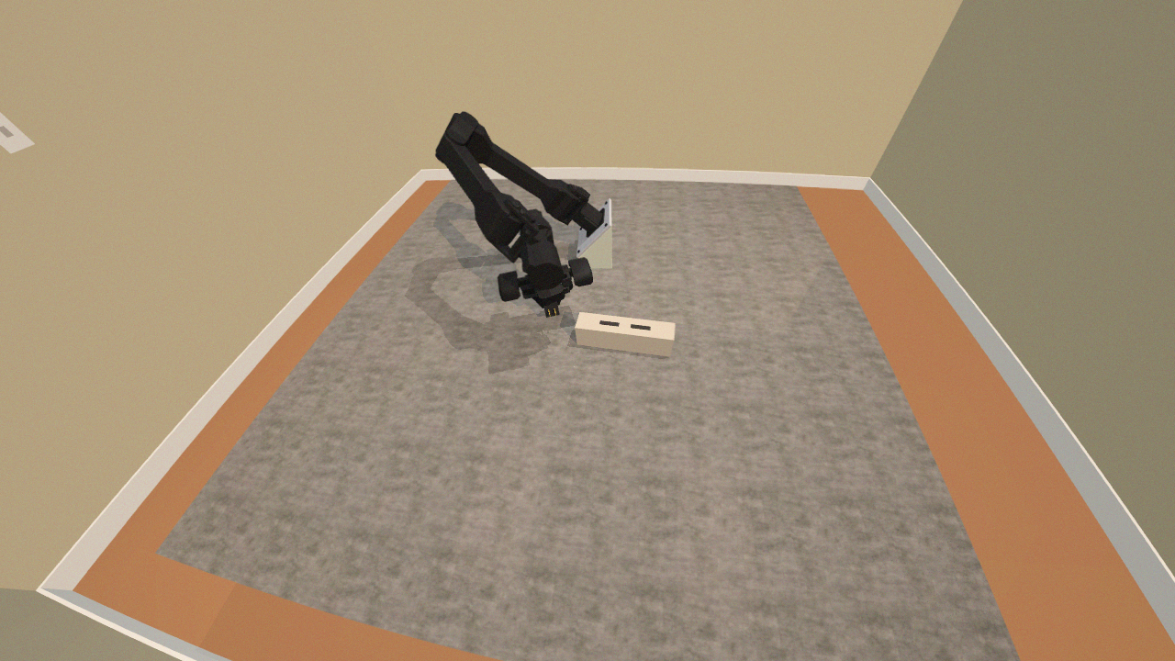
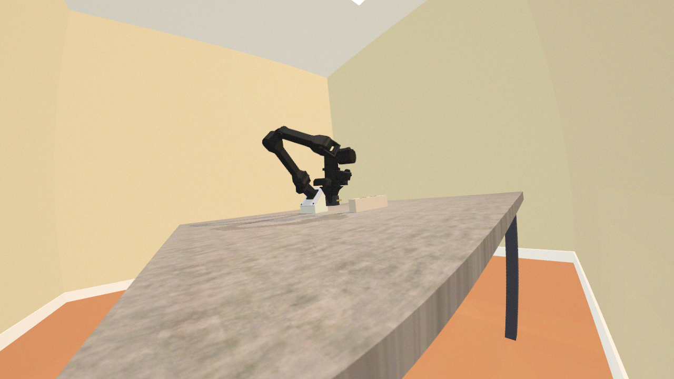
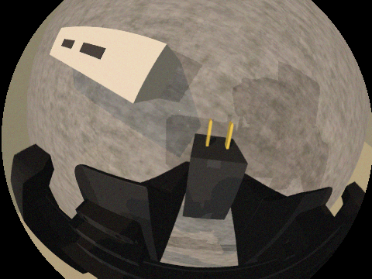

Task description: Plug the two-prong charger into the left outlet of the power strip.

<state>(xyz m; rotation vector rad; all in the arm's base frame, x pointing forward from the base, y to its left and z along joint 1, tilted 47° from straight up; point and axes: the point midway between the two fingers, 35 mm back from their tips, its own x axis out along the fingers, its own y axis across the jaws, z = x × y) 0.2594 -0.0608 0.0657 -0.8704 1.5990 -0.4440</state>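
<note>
The black charger (image 1: pixel 551 312) (image 2: pixel 332 200) (image 3: pixel 214 190) is between the fingers of my gripper (image 1: pixel 551 306) (image 2: pixel 332 195) (image 3: pixel 209 170), which is shut on it. It hangs a little above the table. Its two yellow prongs (image 2: pixel 338 200) (image 3: pixel 229 136) point sideways, away from the gripper's body in the wrist view. The cream power strip (image 1: pixel 624 338) (image 2: pixel 368 203) (image 3: pixel 124 62) lies beside the charger, to its right in the top view, apart from it. Its top has a left slot (image 1: pixel 609 322) (image 3: pixel 92 50) and a right slot (image 1: pixel 640 327) (image 3: pixel 67 43), as seen in the top view.
The pale wedge-shaped arm base (image 1: pixel 602 252) (image 2: pixel 314 209) stands on the grey table top (image 1: pixel 624 493) (image 2: pixel 264 273) behind the power strip in the top view. The arm's shadow falls on the table left of the strip in that view.
</note>
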